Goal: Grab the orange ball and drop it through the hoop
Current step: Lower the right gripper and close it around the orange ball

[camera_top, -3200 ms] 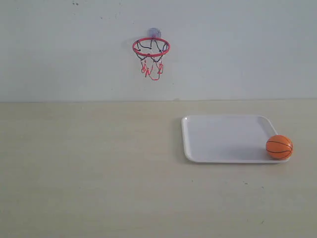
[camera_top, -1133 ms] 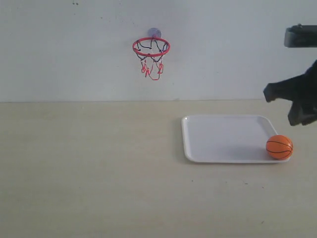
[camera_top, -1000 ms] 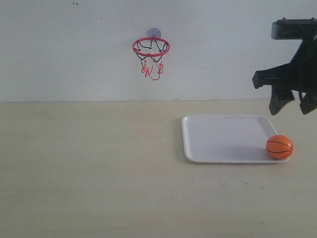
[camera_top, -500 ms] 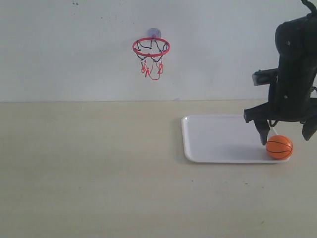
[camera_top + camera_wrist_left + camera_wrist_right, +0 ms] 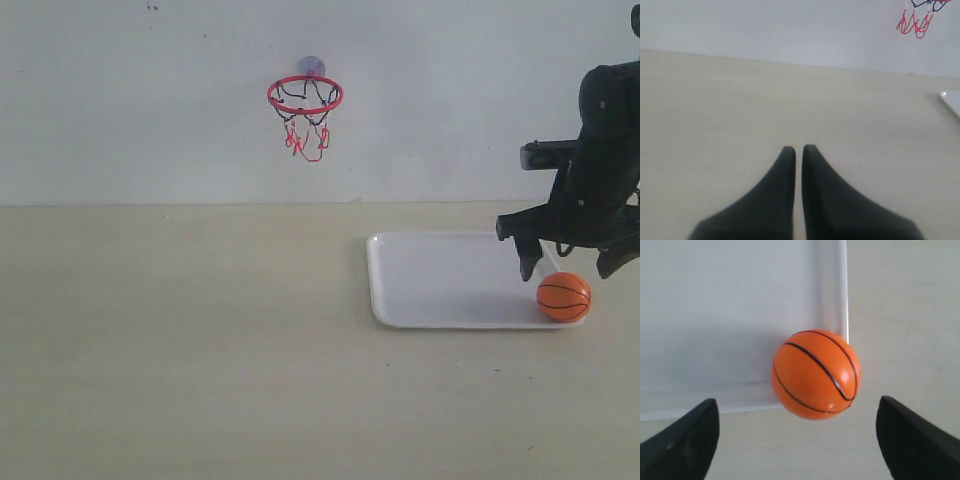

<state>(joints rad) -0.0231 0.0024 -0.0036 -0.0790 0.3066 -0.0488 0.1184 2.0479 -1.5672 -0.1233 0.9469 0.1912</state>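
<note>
- Progress: early, pick not yet made. Orange ball (image 5: 564, 297) rests untouched on white tray (image 5: 450, 280), at its near right corner against the rim.
- Right hand (image 5: 567, 269) hangs just above the ball. Fingers are spread wide, one on each side, with a clear gap to the ball on both. Nothing is gripped.
- Left hand (image 5: 797, 150) shows only in its own wrist view. Fingers are pressed nearly together with a thin slit between them, carrying nothing, over bare counter (image 5: 200, 340).
- Hoop (image 5: 305, 95) is fixed high on the wall (image 5: 150, 100) by its suction cup, well apart from the ball, to the far left of the tray. Red ring looks level, net hangs empty.
- Left to do, as I judge it: lower and close on the ball, lift, carry left and up over the ring, release. That is nearly the whole task.
- Surface: pale beige counter, matte, faint specks, flat. Only the tray and ball sit on it.
- Room: plain off-white wall behind, a few small dark marks near the top. Light is even with soft shadows.
- Risk guess: the ball may roll off the rim if nudged off-centre.
</note>
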